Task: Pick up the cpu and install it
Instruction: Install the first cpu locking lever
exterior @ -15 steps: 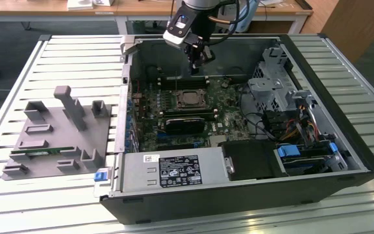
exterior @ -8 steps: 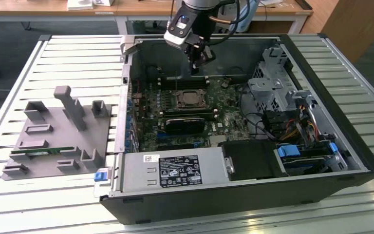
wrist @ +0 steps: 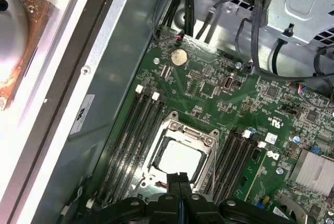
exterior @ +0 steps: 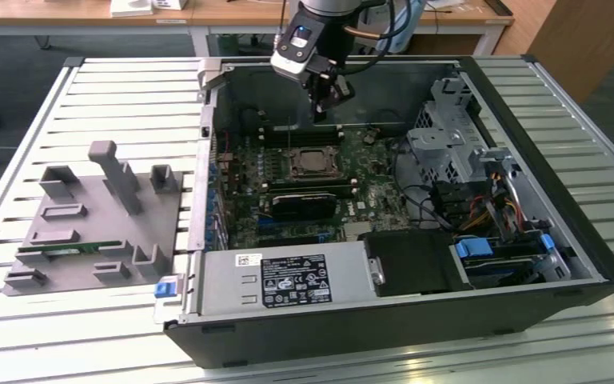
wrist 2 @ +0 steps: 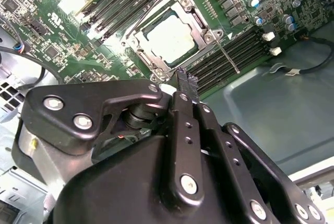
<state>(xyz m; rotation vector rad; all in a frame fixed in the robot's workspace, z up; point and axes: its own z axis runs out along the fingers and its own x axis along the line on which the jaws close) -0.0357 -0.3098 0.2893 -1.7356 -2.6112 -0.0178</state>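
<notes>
The cpu lies flat in its socket on the green motherboard inside the open computer case. Its pale silver top shows in both wrist views, framed by the metal socket bracket. My gripper hangs above the board, just beyond the socket toward the case's far wall. Its black fingers are pressed together with nothing between them. In the second wrist view the fingertips stand apart from the chip, over the socket's edge near the memory slots.
A grey plastic tray with upright posts sits on the slatted table at the exterior view's left, a green memory stick lying on it. Inside the case are a power supply, a drive cage and loose cables.
</notes>
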